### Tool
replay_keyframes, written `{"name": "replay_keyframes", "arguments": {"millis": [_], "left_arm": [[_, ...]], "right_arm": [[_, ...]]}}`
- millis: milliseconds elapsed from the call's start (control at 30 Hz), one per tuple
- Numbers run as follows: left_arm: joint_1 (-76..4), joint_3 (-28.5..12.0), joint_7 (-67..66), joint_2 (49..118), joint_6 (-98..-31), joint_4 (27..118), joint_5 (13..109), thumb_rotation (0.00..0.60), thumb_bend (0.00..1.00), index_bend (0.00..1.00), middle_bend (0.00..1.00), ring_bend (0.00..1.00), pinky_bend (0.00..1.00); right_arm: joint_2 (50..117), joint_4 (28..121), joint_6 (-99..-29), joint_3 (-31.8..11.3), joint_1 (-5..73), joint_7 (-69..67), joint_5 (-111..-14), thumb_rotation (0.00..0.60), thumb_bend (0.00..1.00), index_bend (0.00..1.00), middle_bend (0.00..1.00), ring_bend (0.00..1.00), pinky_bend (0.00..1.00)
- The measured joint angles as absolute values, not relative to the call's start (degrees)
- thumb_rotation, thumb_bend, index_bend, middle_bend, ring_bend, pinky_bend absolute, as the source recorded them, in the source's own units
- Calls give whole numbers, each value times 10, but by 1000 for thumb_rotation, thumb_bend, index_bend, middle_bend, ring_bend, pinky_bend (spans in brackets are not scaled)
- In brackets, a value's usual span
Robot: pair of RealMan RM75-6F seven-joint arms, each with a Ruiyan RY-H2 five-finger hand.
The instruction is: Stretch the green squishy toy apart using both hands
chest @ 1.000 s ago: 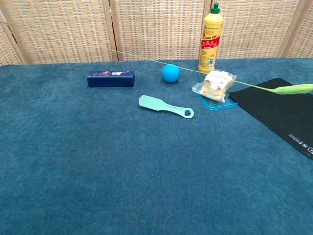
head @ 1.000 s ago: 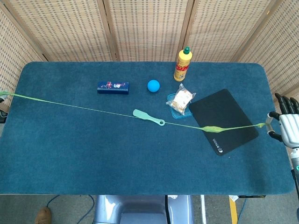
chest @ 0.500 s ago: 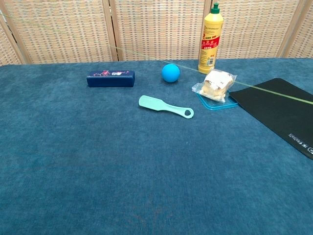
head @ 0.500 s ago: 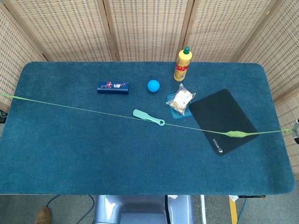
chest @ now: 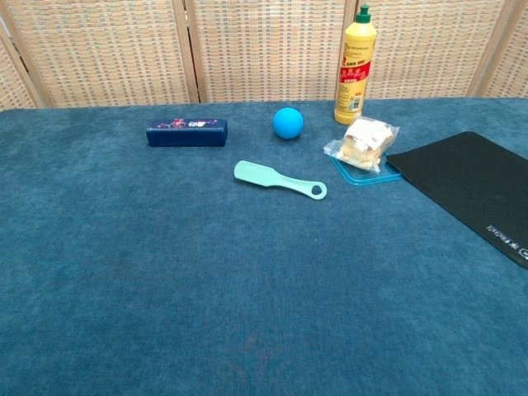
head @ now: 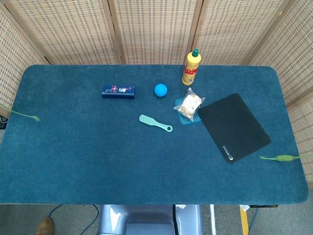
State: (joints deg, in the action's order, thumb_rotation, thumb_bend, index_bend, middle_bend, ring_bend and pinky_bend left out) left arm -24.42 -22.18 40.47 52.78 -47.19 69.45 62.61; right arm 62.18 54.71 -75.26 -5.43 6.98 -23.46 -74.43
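Note:
Only two short pieces of the green squishy toy show in the head view. A thin green strand (head: 23,115) lies at the table's left edge and runs off the frame. A thicker green blob with a thin tail (head: 279,157) sits near the table's right edge, below the black mat. No strand is visible between them across the table. The chest view shows none of the toy. Neither hand appears in either view.
On the blue table (head: 98,161) lie a dark blue box (head: 118,91), a blue ball (head: 160,89), a mint green paddle (head: 155,123), a bagged snack on a blue tray (head: 189,108), a yellow bottle (head: 191,67) and a black mat (head: 233,127).
The long green strand that spanned the table is gone from the middle; only short ends remain at the left and right edges. The right hand left the frame earlier.

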Motion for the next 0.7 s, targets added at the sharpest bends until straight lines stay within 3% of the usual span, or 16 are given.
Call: {"name": "replay_keyframes", "arguments": {"millis": [367, 533, 700], "left_arm": [[-249, -220, 398, 537, -472, 700, 620, 600, 406, 787, 0, 0, 0], [-249, -213, 387, 543, -484, 727, 634, 600, 406, 788, 0, 0, 0], [-250, -205, 371, 547, -498, 756, 649, 600, 406, 788, 0, 0, 0]], "right_arm": [[664, 410, -812, -35, 16, -343, -786, 600, 581, 792, 43, 0, 0], [652, 445, -836, -42, 37, -337, -811, 600, 580, 792, 43, 0, 0], [613, 549, -833, -56, 79, -295, -832, 600, 577, 792, 43, 0, 0]]}}
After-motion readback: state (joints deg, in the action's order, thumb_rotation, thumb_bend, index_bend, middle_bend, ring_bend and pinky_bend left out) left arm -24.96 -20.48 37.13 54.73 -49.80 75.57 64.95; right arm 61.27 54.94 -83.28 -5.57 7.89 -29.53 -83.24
